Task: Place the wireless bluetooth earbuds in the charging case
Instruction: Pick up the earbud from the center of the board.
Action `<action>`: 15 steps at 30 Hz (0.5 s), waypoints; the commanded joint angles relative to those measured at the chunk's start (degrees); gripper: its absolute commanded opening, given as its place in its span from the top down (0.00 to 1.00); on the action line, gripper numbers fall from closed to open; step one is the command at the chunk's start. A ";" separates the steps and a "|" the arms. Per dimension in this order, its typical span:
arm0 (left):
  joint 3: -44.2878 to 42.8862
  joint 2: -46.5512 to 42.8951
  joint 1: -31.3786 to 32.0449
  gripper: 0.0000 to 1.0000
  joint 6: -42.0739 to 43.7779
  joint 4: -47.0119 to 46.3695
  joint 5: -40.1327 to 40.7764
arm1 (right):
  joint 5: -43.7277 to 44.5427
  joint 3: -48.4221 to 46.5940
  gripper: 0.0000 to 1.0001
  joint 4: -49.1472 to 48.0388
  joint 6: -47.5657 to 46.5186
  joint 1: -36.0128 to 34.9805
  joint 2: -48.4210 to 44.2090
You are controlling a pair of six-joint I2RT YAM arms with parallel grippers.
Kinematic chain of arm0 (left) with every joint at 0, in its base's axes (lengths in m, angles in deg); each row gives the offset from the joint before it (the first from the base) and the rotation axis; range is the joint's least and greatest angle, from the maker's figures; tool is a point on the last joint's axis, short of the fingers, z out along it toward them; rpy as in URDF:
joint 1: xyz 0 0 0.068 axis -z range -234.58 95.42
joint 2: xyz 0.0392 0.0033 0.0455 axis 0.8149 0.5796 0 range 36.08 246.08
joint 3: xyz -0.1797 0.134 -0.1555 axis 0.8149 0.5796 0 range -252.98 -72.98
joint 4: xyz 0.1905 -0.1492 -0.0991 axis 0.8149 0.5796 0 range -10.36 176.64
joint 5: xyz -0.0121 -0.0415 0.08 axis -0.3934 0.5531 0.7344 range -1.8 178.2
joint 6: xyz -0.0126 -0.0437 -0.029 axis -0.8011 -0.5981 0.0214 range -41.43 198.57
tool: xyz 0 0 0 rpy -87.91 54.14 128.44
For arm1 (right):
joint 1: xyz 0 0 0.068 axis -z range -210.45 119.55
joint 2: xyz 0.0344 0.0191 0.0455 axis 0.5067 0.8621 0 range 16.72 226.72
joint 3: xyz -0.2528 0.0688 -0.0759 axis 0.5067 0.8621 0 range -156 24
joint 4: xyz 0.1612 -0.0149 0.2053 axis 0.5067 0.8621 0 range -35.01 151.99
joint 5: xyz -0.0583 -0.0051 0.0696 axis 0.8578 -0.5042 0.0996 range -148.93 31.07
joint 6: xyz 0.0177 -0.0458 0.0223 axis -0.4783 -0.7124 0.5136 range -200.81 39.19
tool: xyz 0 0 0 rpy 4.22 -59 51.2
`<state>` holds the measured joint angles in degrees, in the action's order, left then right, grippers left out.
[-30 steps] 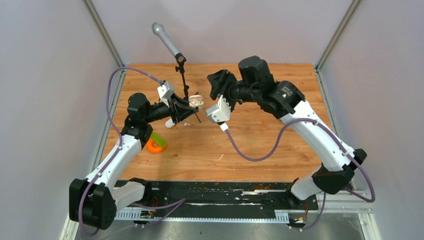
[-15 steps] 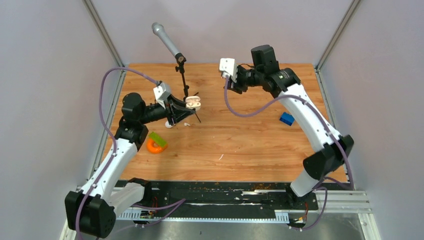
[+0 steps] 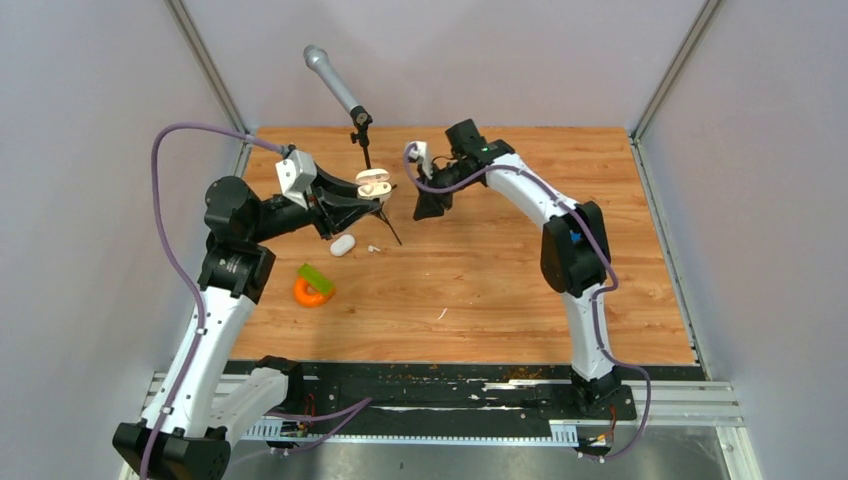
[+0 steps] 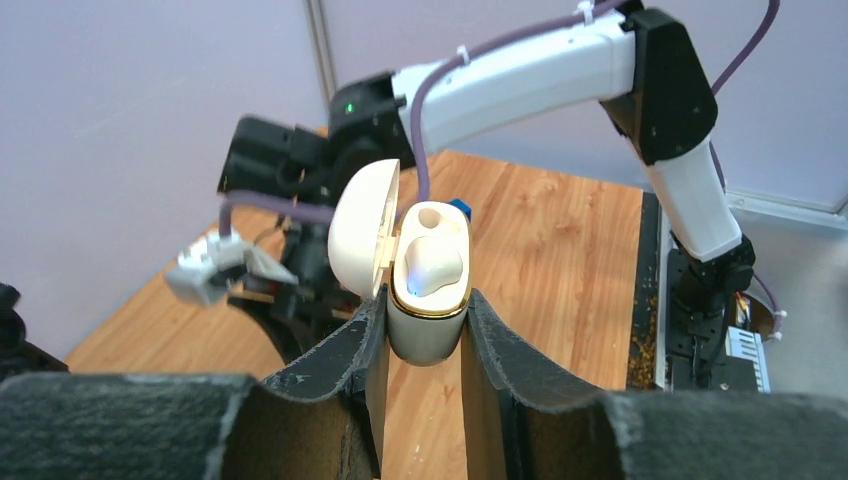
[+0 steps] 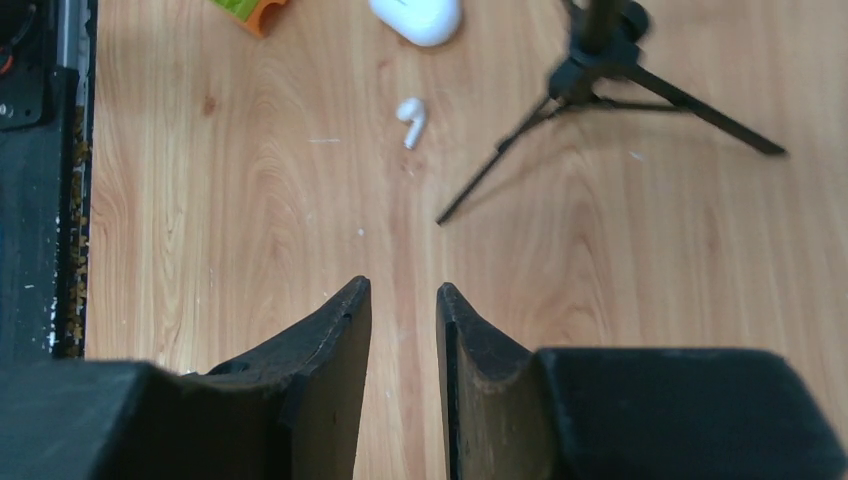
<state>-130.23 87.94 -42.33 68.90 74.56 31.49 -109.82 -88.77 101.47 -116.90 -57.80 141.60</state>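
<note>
Inside the charging case [image 4: 426, 332], one earbud [image 4: 432, 268] sits half hidden.

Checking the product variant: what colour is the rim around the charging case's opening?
Gold, a thin band on the white charging case; clearest in the left wrist view.

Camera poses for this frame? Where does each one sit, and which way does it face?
Top external: high at the near edge, looking down on the table; left arm and right arm show.
Left wrist: looks across at the right arm; own left gripper clamps the open charging case.
Right wrist: looks straight down at the table; own right gripper, empty.
Shared: right wrist and top both see the loose earbud and mic stand.
</note>
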 commanded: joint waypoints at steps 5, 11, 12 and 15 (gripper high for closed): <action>-8.05 0.11 -0.32 0.98 0.82 3.29 -0.04 | 5.28 -3.92 0.72 -2.74 -18.68 -10.69 3.14; -9.10 0.43 -0.30 0.98 0.93 3.89 0.06 | 9.35 -5.39 0.74 -7.03 -23.54 -14.72 7.01; -9.08 0.36 -0.28 0.98 0.97 3.86 0.03 | 9.83 -6.49 0.73 -7.12 -23.25 -15.17 8.02; -8.64 0.20 -0.30 0.98 0.93 3.56 0.06 | 11.45 -10.66 0.73 -6.24 -22.42 -16.18 11.52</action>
<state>-137.40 88.37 -42.33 68.96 78.63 31.55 -100.86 -93.38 97.41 -136.95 -73.52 149.66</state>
